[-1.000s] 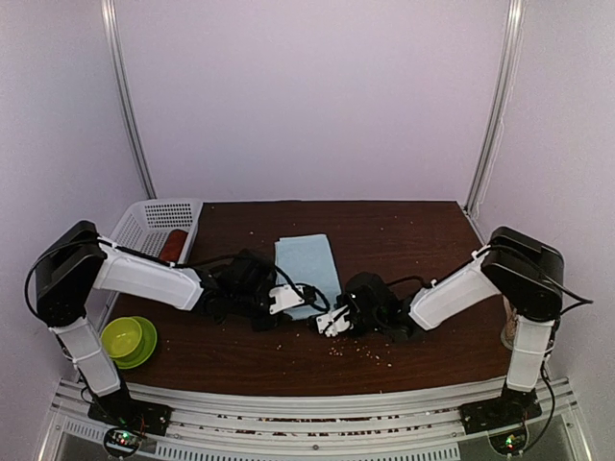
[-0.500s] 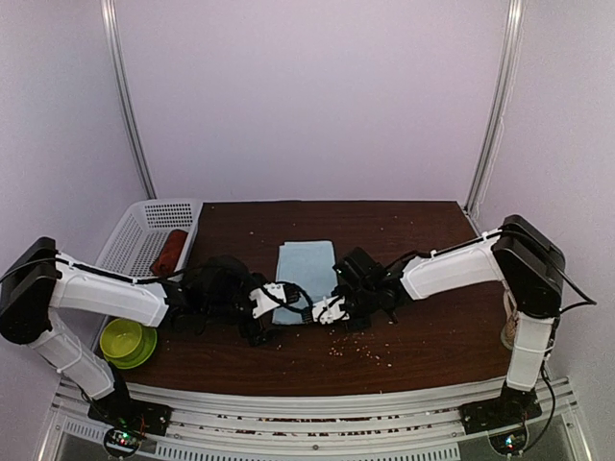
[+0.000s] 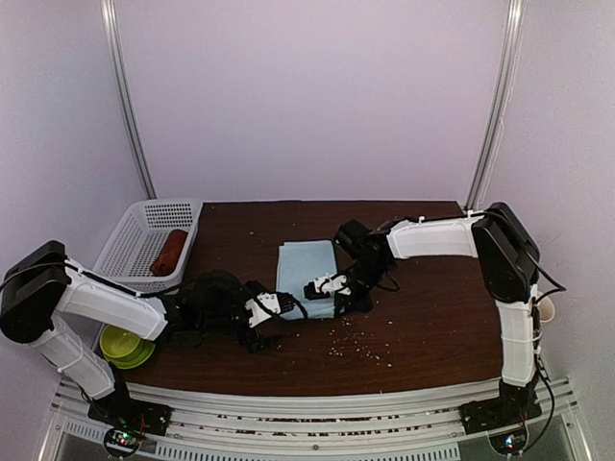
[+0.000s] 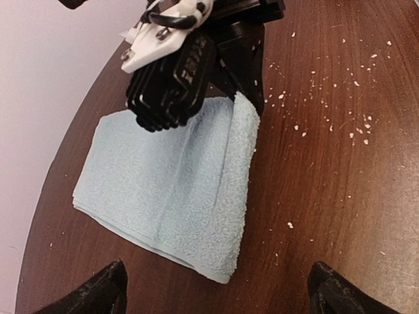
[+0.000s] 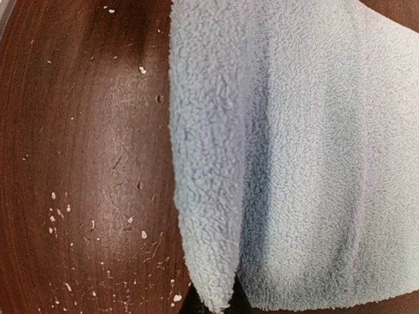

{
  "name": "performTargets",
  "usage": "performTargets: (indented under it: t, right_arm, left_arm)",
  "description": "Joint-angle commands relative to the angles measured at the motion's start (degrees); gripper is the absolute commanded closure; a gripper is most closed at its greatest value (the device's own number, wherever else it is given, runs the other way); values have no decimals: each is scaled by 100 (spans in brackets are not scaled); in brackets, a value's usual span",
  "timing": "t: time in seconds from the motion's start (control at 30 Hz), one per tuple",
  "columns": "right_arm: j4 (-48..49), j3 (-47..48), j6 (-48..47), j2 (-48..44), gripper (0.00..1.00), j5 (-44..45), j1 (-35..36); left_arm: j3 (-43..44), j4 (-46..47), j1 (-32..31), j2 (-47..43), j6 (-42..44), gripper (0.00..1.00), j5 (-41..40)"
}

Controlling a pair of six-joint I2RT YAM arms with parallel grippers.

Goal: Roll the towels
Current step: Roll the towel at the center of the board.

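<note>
The pale light-blue towel [image 3: 303,269] lies folded in the middle of the table. It also shows in the left wrist view [image 4: 163,183] and the right wrist view [image 5: 314,150]. My right gripper [image 3: 336,293] is shut on the towel's right edge and holds a fold of it up [image 5: 209,216]; it shows in the left wrist view too [image 4: 183,65]. My left gripper [image 3: 276,308] is open and empty, low over the table just before the towel's near corner [image 4: 222,275]. The rust-red towel [image 3: 171,250] lies rolled in the basket.
A white mesh basket [image 3: 135,235] stands at the back left. A green bowl [image 3: 125,344] sits at the front left under my left arm. Pale crumbs [image 3: 356,346] are scattered on the dark wood in front of the towel. A cup [image 3: 544,309] stands at the right edge.
My right arm has turned its wrist, with the gripper still closed on the towel's right edge. My left arm has risen and drawn back slightly to the left.
</note>
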Motion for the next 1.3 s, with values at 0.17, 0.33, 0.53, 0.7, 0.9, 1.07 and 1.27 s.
performTargets:
  t: [0.17,0.33,0.53,0.7,0.9,1.07,1.27]
  right_arm:
    - [-2382,1320,-208,817,98,-887,-282]
    - [-2710,1591,-222,1099,96,-1036,-354]
    - [-2802,1999,47,1356,96,-1022,-502]
    - [-3021,2363,131,1601,96,-1075,-555]
    - [-3090,2521,216,1733,95,-1095,-579]
    - [-3095,2562,256,1736,95,-1060,-611]
    - [-2941,2618,531,1781,91,-1023,-698]
  left_arm:
    - [320,882,190,943,297,3,-34]
    - [399,1023,392,1077,261,13,413]
    - [503,952,554,1029,225,33,1148]
    - [726,756,559,1295,276,50,1461]
    - [871,769,552,1597,180,73,1648]
    - [844,915,621,1763,4,82,1540]
    - [856,1031,814,1908,-323,83,1556]
